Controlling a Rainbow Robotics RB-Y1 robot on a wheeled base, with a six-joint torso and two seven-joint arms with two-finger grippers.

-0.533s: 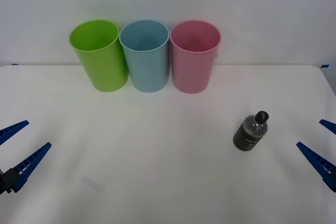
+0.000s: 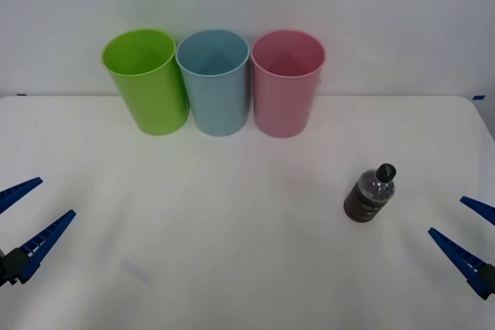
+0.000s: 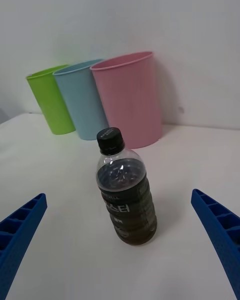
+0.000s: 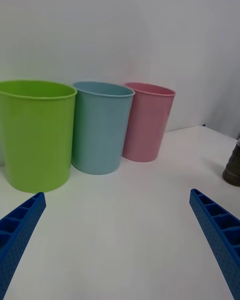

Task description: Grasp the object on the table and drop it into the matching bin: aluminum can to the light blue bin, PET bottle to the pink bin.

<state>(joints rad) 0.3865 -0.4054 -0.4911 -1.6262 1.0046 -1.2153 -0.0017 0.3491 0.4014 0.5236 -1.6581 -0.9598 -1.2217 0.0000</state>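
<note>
The PET bottle (image 2: 370,193) is seen upright on the white counter (image 2: 232,229), right of centre in the front view, well apart from the pink bin (image 2: 286,83) and the light blue bin (image 2: 213,81) at the upper middle. The right pincer (image 2: 465,231) is held wide at the lower right edge, near the bottle, gripping nothing. The left pincer (image 2: 27,214) is held wide at the lower left edge.

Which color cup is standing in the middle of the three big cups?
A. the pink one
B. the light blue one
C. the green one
B. In the front view the light blue bin stands between the lime green bin and the pink bin, all in a row at the back of the table.
</note>
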